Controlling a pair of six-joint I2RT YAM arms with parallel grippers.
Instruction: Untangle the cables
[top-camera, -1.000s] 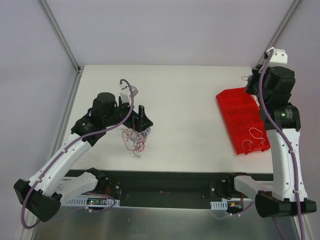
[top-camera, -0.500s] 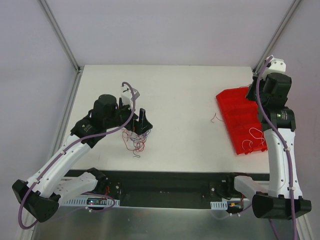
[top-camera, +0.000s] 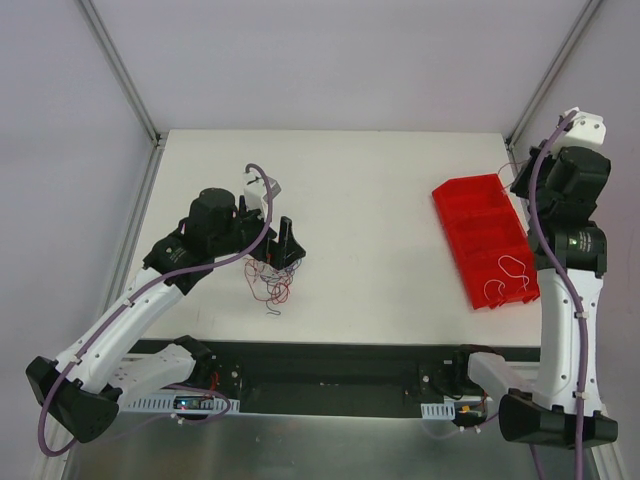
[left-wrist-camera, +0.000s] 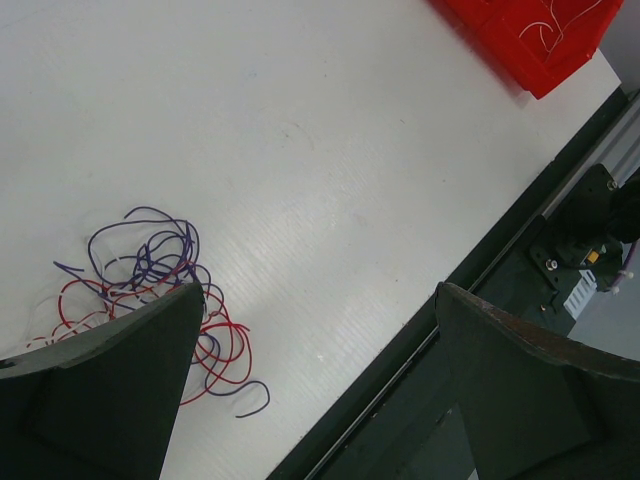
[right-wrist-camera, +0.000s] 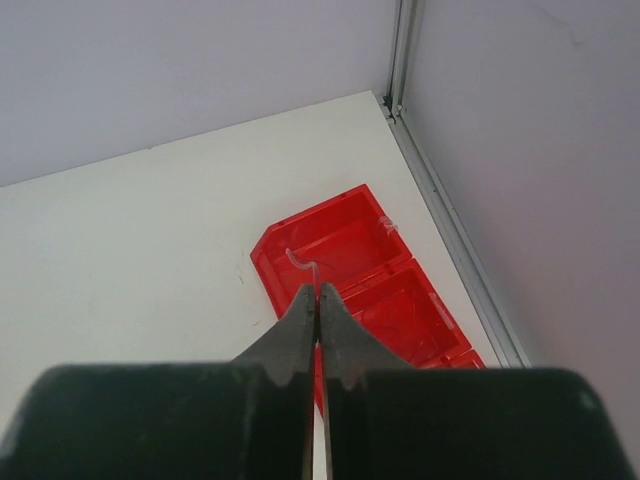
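The cables (top-camera: 268, 279) lie as a loose tangle of red and dark purple wires on the white table near its front left. The same tangle shows in the left wrist view (left-wrist-camera: 150, 268). My left gripper (top-camera: 286, 250) hangs well above it, open and empty, and the tangle lies beside and partly behind its left finger (left-wrist-camera: 110, 385). My right gripper (right-wrist-camera: 318, 293) is shut on one thin pale strand (right-wrist-camera: 300, 261), held high over the red bin (right-wrist-camera: 345, 245). In the top view the right gripper (top-camera: 519, 183) is at the far right.
The red bin (top-camera: 470, 215), with several compartments, lies at the right of the table, and a curly pale strand (top-camera: 506, 279) sits in its near compartment. The black front rail (top-camera: 330, 365) runs along the table's near edge. Walls and a metal corner post (right-wrist-camera: 402, 60) close the back right.
My right arm has moved a little to the right with the strand. The strand seen left of the bin half a second ago no longer shows there. The left arm has barely moved.
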